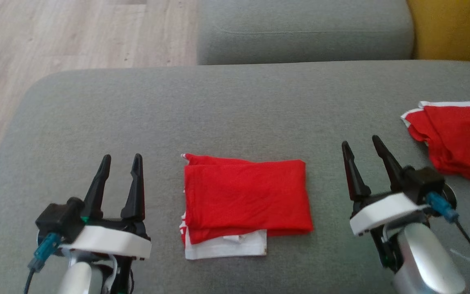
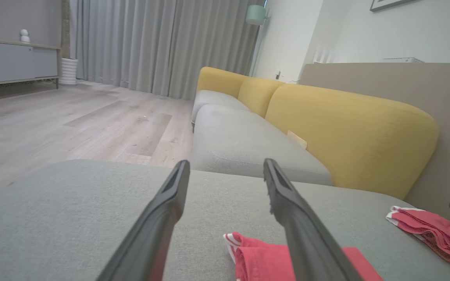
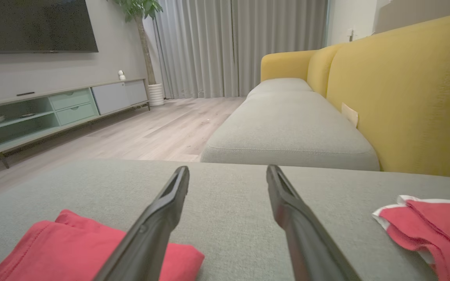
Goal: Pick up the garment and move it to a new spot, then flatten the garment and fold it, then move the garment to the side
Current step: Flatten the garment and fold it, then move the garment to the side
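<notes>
Head view: folded garment [image 1: 247,200] flat on sofa seat [image 1: 218,106]; left hand [image 1: 122,157], right hand [image 1: 360,141] flank it, both spread empty, likely poised for sideways move.

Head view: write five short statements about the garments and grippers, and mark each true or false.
1. The folded red garment lies between the left gripper and the right gripper. True.
2. The right gripper is shut on the folded red garment. False: its jaws stand open and hold nothing.
3. A second red garment lies crumpled at the far right of the cushion. True.
4. The folded red garment hangs over the cushion's edge. False: it lies wholly on the grey cushion.
5. The left gripper touches the folded red garment. False: bare cushion shows between them.
</notes>
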You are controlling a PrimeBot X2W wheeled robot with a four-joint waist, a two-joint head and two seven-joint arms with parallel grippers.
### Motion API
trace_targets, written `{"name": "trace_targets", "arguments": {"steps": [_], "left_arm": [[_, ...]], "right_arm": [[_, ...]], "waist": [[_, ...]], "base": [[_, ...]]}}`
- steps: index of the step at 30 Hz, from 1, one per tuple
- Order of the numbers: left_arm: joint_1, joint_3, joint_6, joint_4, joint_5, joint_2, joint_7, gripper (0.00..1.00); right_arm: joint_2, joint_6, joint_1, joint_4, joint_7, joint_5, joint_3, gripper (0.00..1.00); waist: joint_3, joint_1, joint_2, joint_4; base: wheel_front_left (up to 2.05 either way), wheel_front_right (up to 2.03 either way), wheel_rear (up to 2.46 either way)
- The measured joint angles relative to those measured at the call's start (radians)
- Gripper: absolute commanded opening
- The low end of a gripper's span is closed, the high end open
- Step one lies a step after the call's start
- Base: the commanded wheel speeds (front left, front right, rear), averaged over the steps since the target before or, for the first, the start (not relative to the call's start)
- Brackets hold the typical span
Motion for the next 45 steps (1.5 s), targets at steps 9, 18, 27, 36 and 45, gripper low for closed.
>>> {"name": "trace_targets", "arguments": {"steps": [9, 18, 27, 36, 45], "left_arm": [[0.004, -0.002, 0.009, -0.006, -0.003, 0.000, 0.000, 1.00], [0.032, 0.000, 0.009, -0.010, -0.002, 0.000, 0.000, 1.00], [0.032, -0.018, 0.008, -0.009, -0.002, 0.000, 0.000, 1.00], [0.012, -0.043, 0.008, 0.001, -0.002, 0.000, 0.000, 1.00], [-0.009, -0.057, 0.007, 0.008, -0.002, 0.000, 0.000, 1.00]], "right_arm": [[0.034, 0.000, 0.116, -0.108, 0.000, -0.072, -0.077, 1.00], [0.045, 0.000, 0.139, -0.132, 0.000, -0.063, -0.087, 1.00], [0.045, 0.000, 0.139, -0.097, 0.018, -0.063, -0.078, 1.00], [0.047, 0.000, 0.117, 0.037, 0.123, 0.047, 0.008, 1.00], [0.046, 0.000, 0.006, 0.213, 0.169, 0.130, 0.081, 1.00]], "waist": [[0.001, 0.0000, 0.0000, -0.038], [0.000, 0.0000, 0.0000, -0.035], [0.012, 0.0000, 0.0000, -0.012], [0.063, 0.0000, 0.0000, 0.039], [0.106, 0.0000, 0.0000, 0.099]], "base": [[0.00, 0.00, 0.00], [0.00, 0.00, 0.00], [0.00, 0.00, 0.00], [0.00, 0.00, 0.00], [0.00, 0.00, 0.00]]}}
